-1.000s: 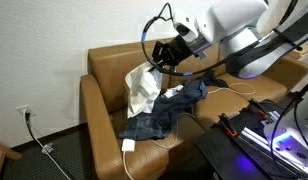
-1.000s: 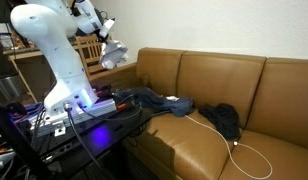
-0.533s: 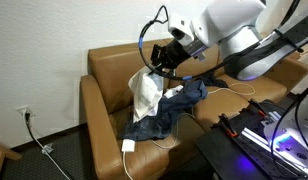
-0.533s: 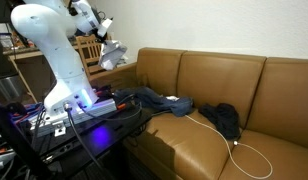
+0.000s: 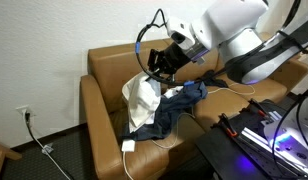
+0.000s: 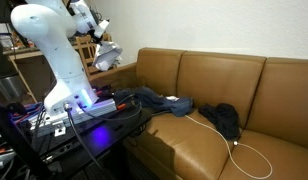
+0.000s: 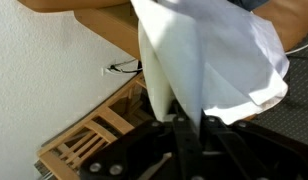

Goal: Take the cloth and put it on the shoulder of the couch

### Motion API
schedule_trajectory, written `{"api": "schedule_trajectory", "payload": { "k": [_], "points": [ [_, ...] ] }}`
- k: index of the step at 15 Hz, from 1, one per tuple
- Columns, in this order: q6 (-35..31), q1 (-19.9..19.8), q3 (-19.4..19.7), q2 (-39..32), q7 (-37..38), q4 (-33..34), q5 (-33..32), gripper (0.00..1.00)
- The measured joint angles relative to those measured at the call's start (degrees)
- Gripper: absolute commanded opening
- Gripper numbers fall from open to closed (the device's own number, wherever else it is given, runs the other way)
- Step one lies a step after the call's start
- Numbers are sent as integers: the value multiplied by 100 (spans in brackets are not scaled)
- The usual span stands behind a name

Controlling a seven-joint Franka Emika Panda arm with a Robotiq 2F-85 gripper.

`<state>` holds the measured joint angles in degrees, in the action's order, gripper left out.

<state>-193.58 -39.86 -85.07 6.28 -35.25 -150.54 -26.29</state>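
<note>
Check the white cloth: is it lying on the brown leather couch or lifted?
Lifted. The white cloth hangs bunched from the gripper, shut on its top, over the brown leather couch; whether its hem touches: cannot tell.

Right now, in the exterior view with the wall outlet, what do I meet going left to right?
Wall outlet → couch armrest → white cloth, hanging from the gripper → dark blue garment → purple-lit equipment.

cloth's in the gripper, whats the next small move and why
Probably lift it slightly and carry it toward the couch's top edge. The gripper is shut on the white cloth, which hangs over the seat beside the dark clothes, not yet over that edge.
</note>
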Motion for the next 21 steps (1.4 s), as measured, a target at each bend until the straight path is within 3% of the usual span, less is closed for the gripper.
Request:
{"api": "schedule_trajectory", "payload": {
  "k": [3,4,9,10,12,14,21],
  "points": [
    [-552,33,36,75,0,-32,4,2],
    [-620,254,254,166,5,17,157,2],
    [-492,2449,2277,579,710,682,519,2],
    [-489,2884,2695,672,851,786,538,10],
    [-474,3690,3491,801,1012,977,545,10],
    [-460,3916,3726,862,1055,1031,545,10],
    [-454,3926,3736,850,1057,1029,545,10]
  ]
}}
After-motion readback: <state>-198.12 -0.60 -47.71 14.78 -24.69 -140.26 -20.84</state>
